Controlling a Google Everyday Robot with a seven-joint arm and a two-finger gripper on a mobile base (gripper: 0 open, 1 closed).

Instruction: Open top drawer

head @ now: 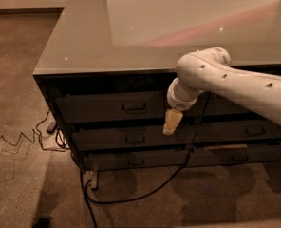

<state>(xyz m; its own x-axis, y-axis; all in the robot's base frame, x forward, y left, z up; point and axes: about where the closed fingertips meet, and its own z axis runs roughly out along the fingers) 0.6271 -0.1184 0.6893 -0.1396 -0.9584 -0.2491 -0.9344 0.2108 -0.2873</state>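
The top drawer (102, 109) is the tall dark grey front just under the counter, on the left column of the cabinet. It sits pushed in, with its small metal pull (134, 107) at the centre. My gripper (171, 123) hangs from the white arm (226, 80), pointing down in front of the cabinet. It is a little to the right of the pull and slightly below it, near the drawer's right end. It holds nothing that I can see.
Two shorter drawers (131, 139) (133, 161) lie below the top one, and more drawers (245, 132) fill the right column. A glossy countertop (131, 27) overhangs them. Cables (45, 134) trail on the carpet at left, and a black cord (131, 196) runs across the floor in front.
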